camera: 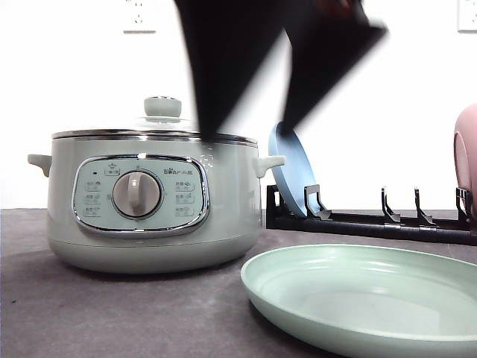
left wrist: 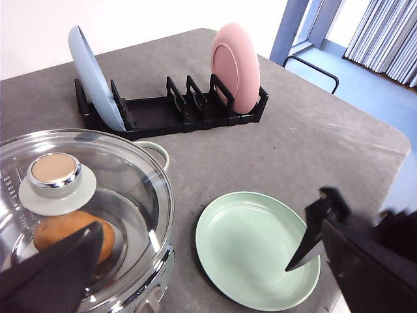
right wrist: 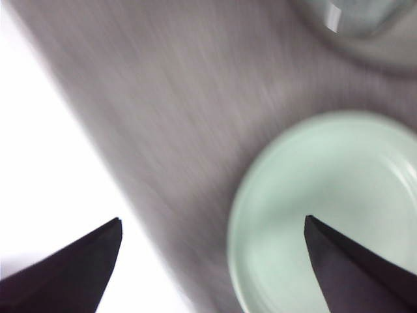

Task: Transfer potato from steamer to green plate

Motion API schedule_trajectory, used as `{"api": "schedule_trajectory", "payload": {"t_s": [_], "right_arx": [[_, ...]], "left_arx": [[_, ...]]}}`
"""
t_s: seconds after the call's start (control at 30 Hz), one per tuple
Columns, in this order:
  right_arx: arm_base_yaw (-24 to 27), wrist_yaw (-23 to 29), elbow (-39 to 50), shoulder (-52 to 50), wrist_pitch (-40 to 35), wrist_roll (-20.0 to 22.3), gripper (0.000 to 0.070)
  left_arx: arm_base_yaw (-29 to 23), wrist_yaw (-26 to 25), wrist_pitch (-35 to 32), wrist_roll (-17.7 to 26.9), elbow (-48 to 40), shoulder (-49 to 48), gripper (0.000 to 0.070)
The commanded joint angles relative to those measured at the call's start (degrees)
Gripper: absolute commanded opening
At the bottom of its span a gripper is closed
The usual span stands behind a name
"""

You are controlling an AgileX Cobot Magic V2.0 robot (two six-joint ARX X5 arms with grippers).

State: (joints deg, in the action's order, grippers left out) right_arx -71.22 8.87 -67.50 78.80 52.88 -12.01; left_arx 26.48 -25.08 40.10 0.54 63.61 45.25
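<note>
The pale green steamer [camera: 149,201] stands at the left with its glass lid [left wrist: 85,163] on. Through the glass I see the orange-brown potato [left wrist: 68,231] lying inside, under the lid knob [left wrist: 55,173]. The green plate [camera: 358,298] lies bare on the table just right of the steamer. My left gripper [left wrist: 202,244] is open, high above the gap between steamer and plate. My right gripper [right wrist: 212,218] is open too, over the green plate's [right wrist: 332,195] edge and holding nothing. Two dark, blurred fingers [camera: 223,67] hang over the lid's right side; which arm's, I cannot tell.
Behind the plate stands a black dish rack [left wrist: 163,111] holding a blue plate [left wrist: 94,78] and a pink plate [left wrist: 231,65] on edge. The grey table's right edge [left wrist: 391,150] lies beyond the green plate. The right wrist view is motion-blurred.
</note>
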Motion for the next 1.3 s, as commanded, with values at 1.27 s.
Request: {"api": "schedule_trajectory", "payload": {"t_s": [1.27], "right_arx": [[41.7, -18.1, 8.0, -38.8, -3.8, 1.9, 0.0602]], "left_arx": [[0.3, 9.3, 12.7, -1.7, 2.7, 2.4, 0.0700]]}}
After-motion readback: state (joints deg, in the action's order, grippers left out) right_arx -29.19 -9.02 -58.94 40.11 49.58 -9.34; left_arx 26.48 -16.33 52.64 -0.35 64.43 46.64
